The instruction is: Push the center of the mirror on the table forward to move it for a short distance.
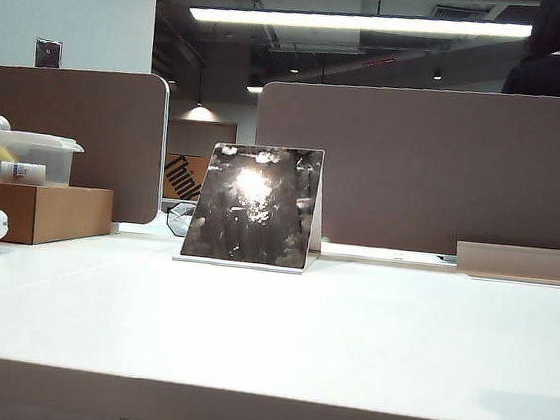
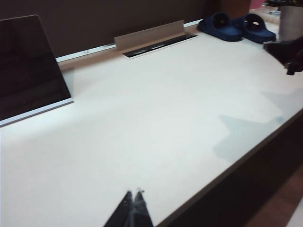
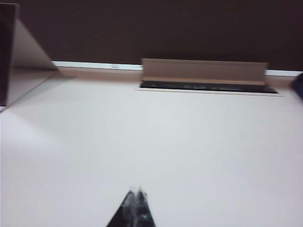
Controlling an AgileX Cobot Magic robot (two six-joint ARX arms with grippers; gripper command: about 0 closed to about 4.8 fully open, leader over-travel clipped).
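Note:
The mirror [image 1: 253, 205] stands slanted on the white table [image 1: 347, 336], a dark square panel with a bright glare, on a thin white folded stand. The left wrist view shows its dark face [image 2: 26, 66] far off across the table. In the right wrist view only its edge and white stand [image 3: 19, 52] show. My left gripper [image 2: 134, 193] hovers over the table near its front edge, shut and holding nothing. My right gripper [image 3: 134, 191] is also shut and holding nothing, over bare table well short of the mirror. Neither gripper shows in the exterior view.
Brown divider panels [image 1: 433, 165] stand behind the table. A cardboard box [image 1: 47, 212] with a plastic tub [image 1: 22, 155] sits at the left. A raised cable flap [image 3: 203, 72] lies along the back edge. Blue slippers [image 2: 236, 27] rest at the far corner.

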